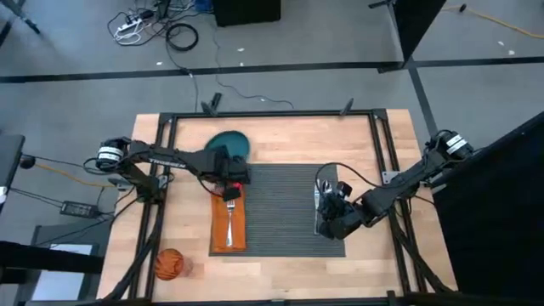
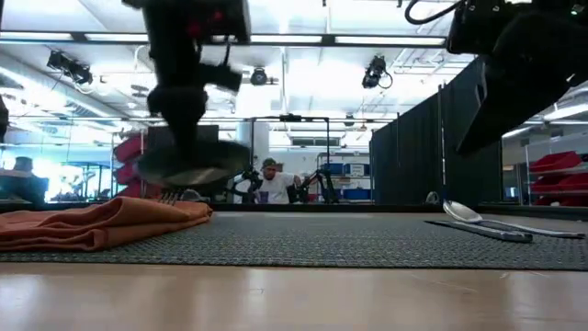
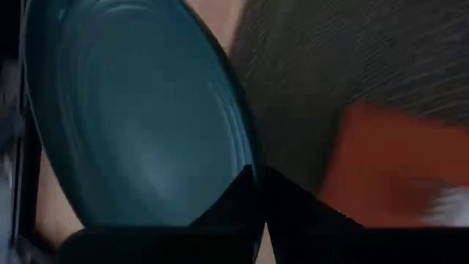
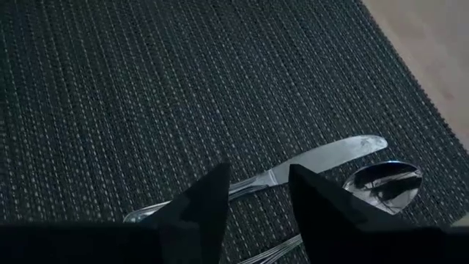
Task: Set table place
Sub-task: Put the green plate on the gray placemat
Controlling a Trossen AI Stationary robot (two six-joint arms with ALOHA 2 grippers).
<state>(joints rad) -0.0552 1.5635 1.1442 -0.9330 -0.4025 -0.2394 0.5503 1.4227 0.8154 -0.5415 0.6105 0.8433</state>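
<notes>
In the high view the worktop (image 1: 280,272) fills the lower middle of the frame, with the dark ribbed mat (image 1: 280,204) lying across its centre. Along the mat's left edge lies the orange napkin (image 1: 229,223), and the fork (image 1: 229,211) rests on top of it, tines toward the upper frame. The orange cup (image 1: 168,264) stands on bare wood at the lower left, well apart from the mat.

The left gripper (image 1: 231,170) reaches in from the left and sits at the mat's upper left corner, its jaws closed on the rim of the teal plate (image 1: 228,143). The left wrist view shows the plate (image 3: 139,110) tilted, edge pinched between the dark fingers (image 3: 293,213), with the mat and napkin behind it. In the low view the plate (image 2: 193,164) hangs clear of the surface, above the napkin (image 2: 101,223) at the left of the frame.

The right gripper (image 1: 333,212) comes in from the right and hovers over the mat's right part. In the right wrist view its jaws stand open and hold nothing, just above the knife (image 4: 308,163) and the spoon (image 4: 385,180), which lie side by side on the mat (image 4: 146,88). The low view shows the spoon (image 2: 473,215) and knife (image 2: 478,230) flat on the mat at the right of the frame.

A person (image 2: 271,182) sits in the room beyond the worktop, centre of the low view.
</notes>
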